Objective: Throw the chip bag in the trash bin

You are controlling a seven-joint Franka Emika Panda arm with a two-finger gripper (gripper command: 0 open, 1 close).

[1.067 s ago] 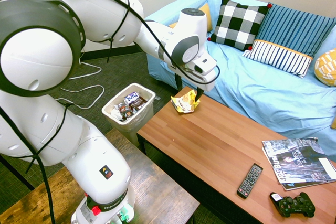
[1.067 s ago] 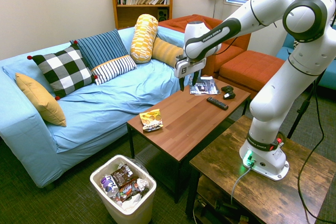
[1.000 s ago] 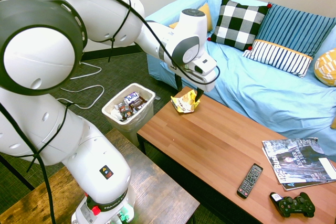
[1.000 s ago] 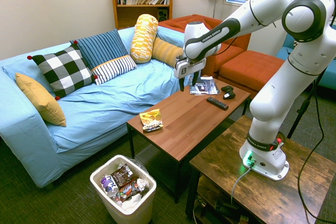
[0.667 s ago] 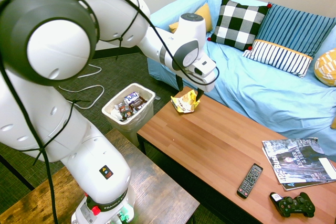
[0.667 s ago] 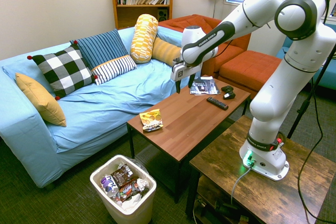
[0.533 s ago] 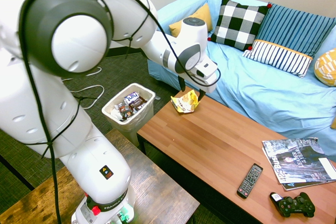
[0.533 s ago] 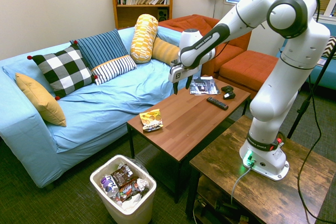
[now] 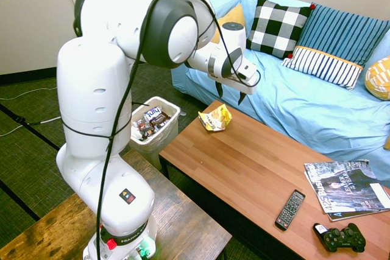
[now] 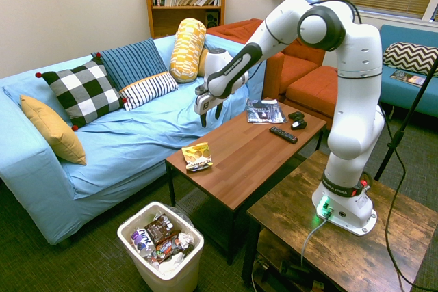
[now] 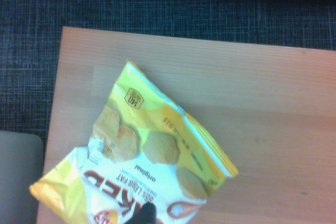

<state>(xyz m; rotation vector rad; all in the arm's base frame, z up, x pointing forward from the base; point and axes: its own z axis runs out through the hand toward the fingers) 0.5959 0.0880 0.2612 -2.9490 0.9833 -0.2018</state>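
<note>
The chip bag point(image 9: 216, 117) is seen lying at the left end of the desk point(image 9: 256, 168), centre of the frame. The hand point(image 9: 230, 94) is held well above it, fingers spread apart and empty. The trash bin point(image 9: 150, 125) is placed on the floor, left of the desk.

White robot arm — swung from the middle of the long wooden worktop point(image 10: 253, 148) toward its trash-bin end and lowered. Open two-finger gripper point(image 10: 210, 117) — now above the crumpled yellow foil chip bag point(image 10: 197, 156), jaws pointing down; earlier it hung higher, farther along the worktop.
</note>
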